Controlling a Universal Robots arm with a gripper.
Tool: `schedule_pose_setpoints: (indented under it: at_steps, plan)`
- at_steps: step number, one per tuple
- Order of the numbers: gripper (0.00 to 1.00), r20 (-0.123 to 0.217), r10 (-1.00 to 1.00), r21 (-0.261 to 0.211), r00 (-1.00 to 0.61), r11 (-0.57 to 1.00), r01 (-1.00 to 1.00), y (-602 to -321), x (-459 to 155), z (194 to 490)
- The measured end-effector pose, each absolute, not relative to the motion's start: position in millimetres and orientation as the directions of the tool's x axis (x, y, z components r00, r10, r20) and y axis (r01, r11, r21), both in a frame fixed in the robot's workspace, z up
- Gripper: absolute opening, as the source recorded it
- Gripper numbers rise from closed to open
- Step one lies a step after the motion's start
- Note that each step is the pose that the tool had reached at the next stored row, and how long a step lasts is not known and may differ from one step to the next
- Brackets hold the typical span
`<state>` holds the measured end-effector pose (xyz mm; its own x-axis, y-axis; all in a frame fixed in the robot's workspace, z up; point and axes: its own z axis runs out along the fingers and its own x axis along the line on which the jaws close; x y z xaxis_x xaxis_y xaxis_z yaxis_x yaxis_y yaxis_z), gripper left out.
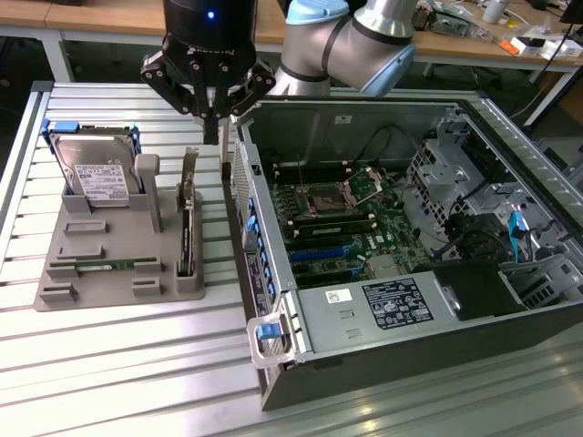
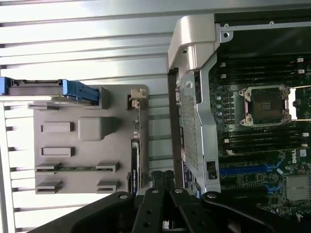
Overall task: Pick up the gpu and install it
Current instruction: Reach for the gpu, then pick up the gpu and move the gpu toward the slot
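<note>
The gpu (image 1: 187,232) stands on edge in a slot of the grey holder (image 1: 91,241), its silver bracket end pointing up and away. In the wrist view the gpu (image 2: 135,162) is a thin dark strip along the holder's edge nearest the computer case. My gripper (image 1: 211,132) hangs above the gpu's bracket end, between the holder and the case wall. Its fingers are shut together with nothing between them. In the wrist view the gripper (image 2: 163,177) points down just beside the card.
A silver hard drive (image 1: 96,173) with blue rails stands at the holder's back, and a green memory stick (image 1: 105,265) lies in its front slot. The open computer case (image 1: 273,300) lies on the exterior view's right, its motherboard (image 1: 351,223) exposed. The table (image 1: 118,364) is slatted metal.
</note>
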<state>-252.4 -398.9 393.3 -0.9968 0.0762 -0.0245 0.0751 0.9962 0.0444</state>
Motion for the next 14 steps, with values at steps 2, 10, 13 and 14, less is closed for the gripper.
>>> schedule_pose_setpoints:
  at_steps: [2,10,13,14]
  plan:
    - [0.11,-0.024,0.076,0.044,-0.997,0.996,0.075,-398.9,-255.1,393.3]
    - [0.11,-0.025,0.076,0.044,-0.997,0.996,0.075,-398.9,-259.3,393.3]
    - [0.11,-0.024,0.076,0.044,-0.997,0.996,0.075,-399.0,-259.5,393.3]
    - [0.11,-0.024,0.076,0.044,-0.997,0.996,0.075,-398.9,-259.5,393.3]
